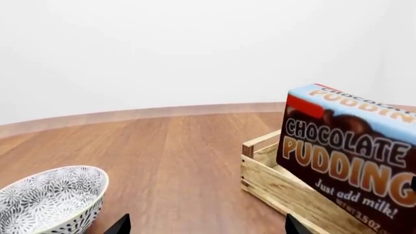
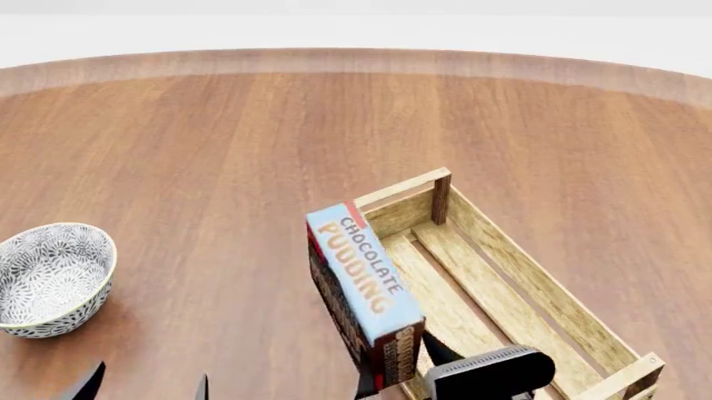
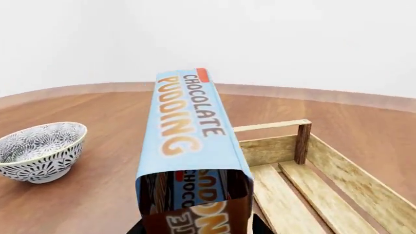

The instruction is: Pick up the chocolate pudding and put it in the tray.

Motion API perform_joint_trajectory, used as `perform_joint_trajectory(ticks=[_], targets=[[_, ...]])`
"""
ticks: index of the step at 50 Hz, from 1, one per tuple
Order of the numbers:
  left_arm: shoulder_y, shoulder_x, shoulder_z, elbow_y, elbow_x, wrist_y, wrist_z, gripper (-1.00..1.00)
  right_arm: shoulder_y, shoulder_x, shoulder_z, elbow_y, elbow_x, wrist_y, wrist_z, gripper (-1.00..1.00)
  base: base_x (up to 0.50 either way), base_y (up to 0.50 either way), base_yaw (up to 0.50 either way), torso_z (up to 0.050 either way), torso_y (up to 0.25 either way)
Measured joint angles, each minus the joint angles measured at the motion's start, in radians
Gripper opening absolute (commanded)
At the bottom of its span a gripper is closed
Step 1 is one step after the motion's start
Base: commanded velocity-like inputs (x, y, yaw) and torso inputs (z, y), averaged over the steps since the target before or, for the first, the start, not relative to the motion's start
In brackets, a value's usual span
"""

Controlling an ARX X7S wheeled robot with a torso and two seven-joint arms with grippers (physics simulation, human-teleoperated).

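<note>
The chocolate pudding (image 2: 365,287) is up off the table, carried edge-on with its light blue panel facing the ceiling and one dark brown face turned toward the left side of the scene. It hangs over the near-left rim of the tray (image 2: 534,287), not yet inside it. The right gripper (image 2: 392,375) has it clamped at the near end, the dark fingers showing either side of the carton's lower edge. Holding it by that end leaves most of the carton sticking out toward the far side, which I'd guess makes it easy to swing the free end over the slats first.

The tray lies at a slant on the wooden table (image 2: 223,142), its far end rail by the dark post, its near end running off toward the right. It looks empty, so there is room for the carton to go down flat along the slats. The carton still sits a little left of the tray's opening, so a small shift right seems needed before lowering.

The left gripper (image 2: 145,387) waits low at the near-left, its fingertips spread apart and holding nothing, beside the patterned bowl (image 2: 50,279), well clear of the tray.
</note>
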Motion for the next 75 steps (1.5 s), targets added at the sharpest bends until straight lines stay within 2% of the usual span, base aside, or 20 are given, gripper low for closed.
perform_joint_trajectory(ticks=[24,49,75], targets=[[-0.005,-0.002,0.010,-0.019,-0.003,0.010,-0.004,1.00,-0.004,0.003,0.083,0.124,0.035,-0.097,0.011,-1.00,0.00,0.00,0.00,0.000,0.000],[-0.005,-0.006,0.012,-0.041,-0.013,0.027,-0.008,1.00,0.094,-0.044,0.124,0.382,0.013,-0.204,0.019,-1.00,0.00,0.00,0.00,0.000,0.000],[-0.010,-0.008,0.017,-0.064,-0.022,0.041,-0.010,1.00,0.173,-0.070,0.118,0.557,-0.062,-0.295,0.068,-1.00,0.00,0.00,0.00,0.000,0.000]])
